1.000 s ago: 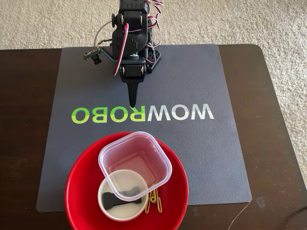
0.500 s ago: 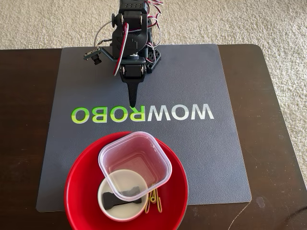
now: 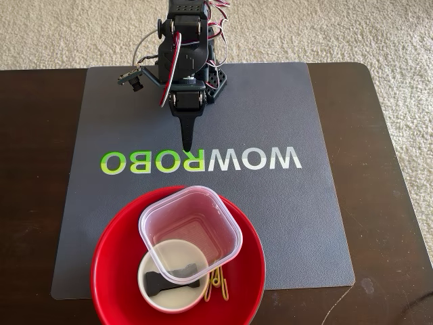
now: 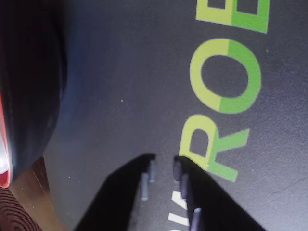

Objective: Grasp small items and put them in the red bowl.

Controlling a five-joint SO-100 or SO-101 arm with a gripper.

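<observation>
The red bowl (image 3: 107, 271) sits at the mat's near edge in the fixed view; its shaded side and a strip of red rim (image 4: 3, 144) fill the wrist view's left edge. Inside it lie the small white bowl (image 3: 150, 290) with the black clip (image 3: 177, 275) across it, the yellow-green clothespin (image 3: 220, 284) beside that, and the clear square tub (image 3: 230, 233) leaning over the white bowl. My gripper (image 3: 187, 145) points down at the mat behind the bowl, shut and holding nothing. Its dark fingers (image 4: 163, 161) close together over the lettering in the wrist view.
A grey mat (image 3: 291, 217) with white and green lettering (image 3: 203, 160) covers the dark wooden table (image 3: 34, 203). The arm's base (image 3: 193, 68) stands at the mat's far edge. Beige carpet (image 3: 338, 30) lies beyond the table.
</observation>
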